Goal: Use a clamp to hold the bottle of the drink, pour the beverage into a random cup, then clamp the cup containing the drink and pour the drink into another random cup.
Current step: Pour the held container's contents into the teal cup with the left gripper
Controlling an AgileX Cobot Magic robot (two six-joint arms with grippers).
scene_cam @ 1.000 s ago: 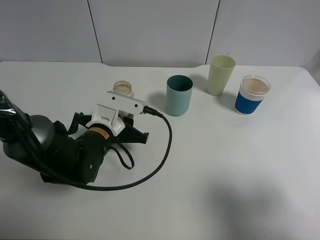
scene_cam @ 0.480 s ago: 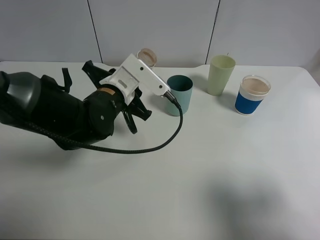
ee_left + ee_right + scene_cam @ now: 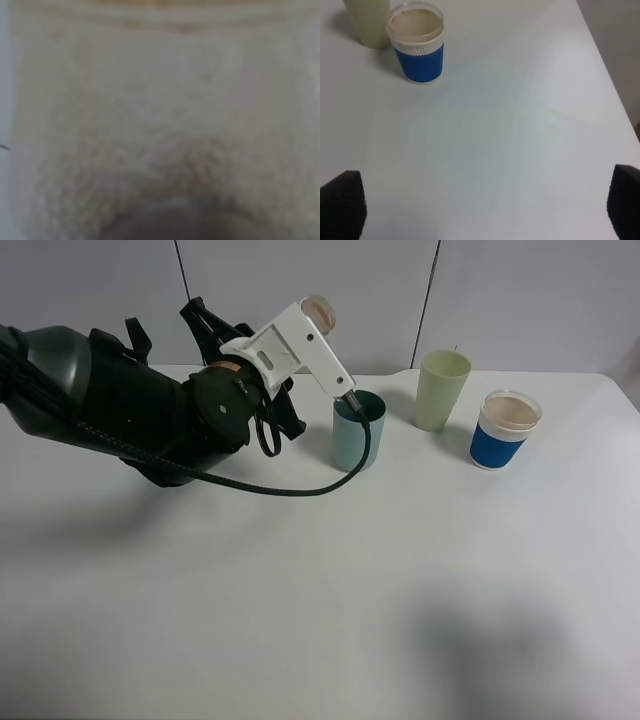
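My left gripper [image 3: 305, 332] is clamped on the bottle [image 3: 320, 309], holding it in the air at 11 o'clock from the teal cup [image 3: 357, 440]. My right gripper [image 3: 482, 200] hangs with its fingers spread wide apart.

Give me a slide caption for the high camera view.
Left arm holds the drink bottle aloft near the teal cup; pale green cup and blue-sleeved cup stand farther right.
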